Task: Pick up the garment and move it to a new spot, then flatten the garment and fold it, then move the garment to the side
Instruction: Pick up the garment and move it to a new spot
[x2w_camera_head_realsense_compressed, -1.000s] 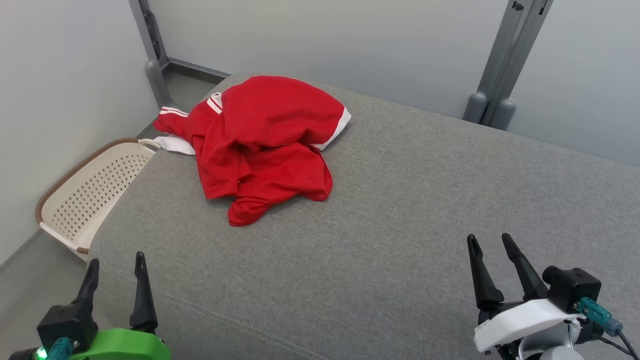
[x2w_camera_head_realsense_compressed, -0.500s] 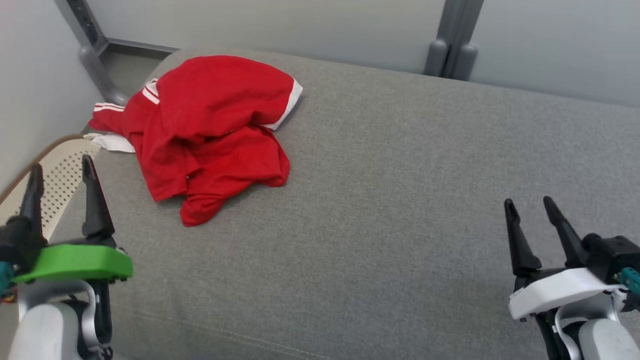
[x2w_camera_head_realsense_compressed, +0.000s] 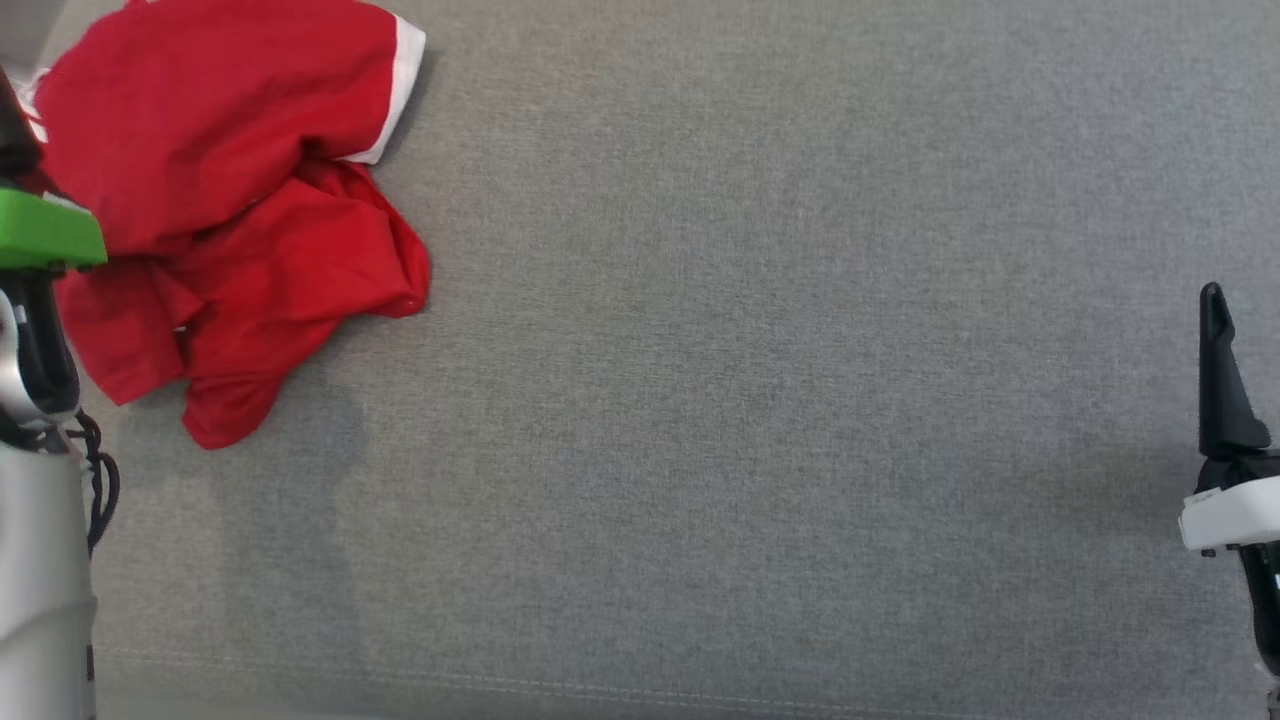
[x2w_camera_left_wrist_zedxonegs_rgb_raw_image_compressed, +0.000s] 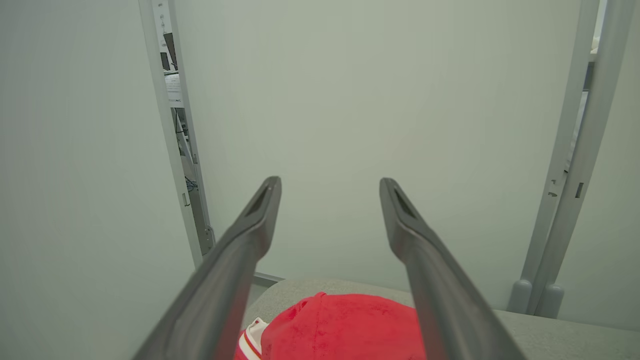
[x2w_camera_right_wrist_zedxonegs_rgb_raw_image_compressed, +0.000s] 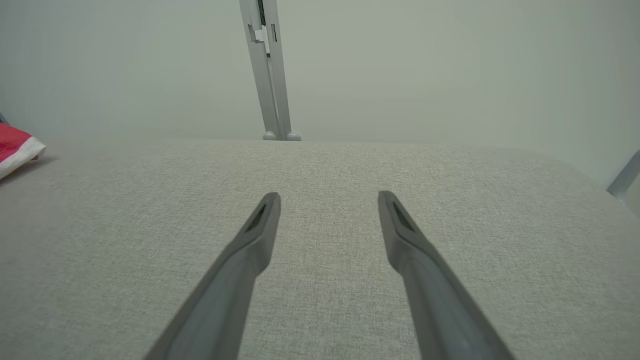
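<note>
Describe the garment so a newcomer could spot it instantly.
Start with the wide grey upholstered surface. At its upper left in the head view lies a crumpled heap: the garment. It is bright red with a white trim band, against plain grey all round.

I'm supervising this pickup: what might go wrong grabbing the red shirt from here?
1. The shirt lies bunched in layers, so the open left gripper may pinch only one fold and drag it unevenly.
2. It sits near the corner of the gray cushion; a nudge might push it off.

A grey fabric cushion (x2w_camera_head_realsense_compressed: 750, 400) bears a crumpled red garment (x2w_camera_head_realsense_compressed: 220, 170).
</note>
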